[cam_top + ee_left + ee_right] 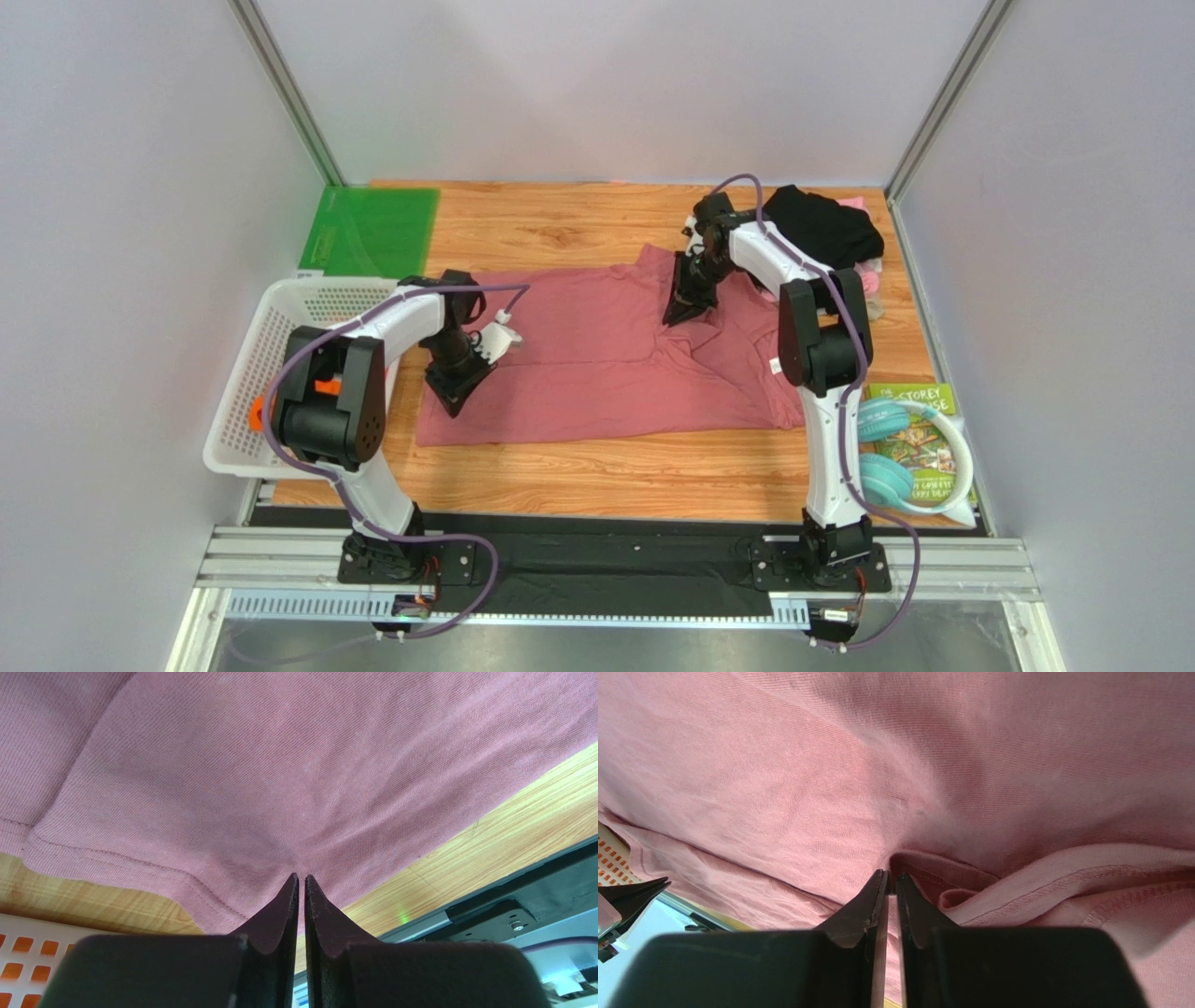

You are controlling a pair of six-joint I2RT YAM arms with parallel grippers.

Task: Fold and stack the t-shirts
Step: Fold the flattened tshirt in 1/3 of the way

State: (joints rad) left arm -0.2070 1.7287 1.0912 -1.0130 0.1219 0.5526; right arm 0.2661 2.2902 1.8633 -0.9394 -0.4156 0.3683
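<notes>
A large dusty-rose t-shirt lies spread on the wooden table. My left gripper is at its left edge. In the left wrist view, my left gripper is shut on the t-shirt's cloth just past the stitched hem, which puckers at the tips. My right gripper is at the shirt's far side. In the right wrist view, my right gripper is shut on a fold of that shirt beside a stitched edge. A black t-shirt is bunched at the back right, with a pale pink one beside it.
A white mesh basket stands at the left, close to the left arm, with something orange inside. A green mat lies at the back left. A picture book and teal and white headphones lie at the right front.
</notes>
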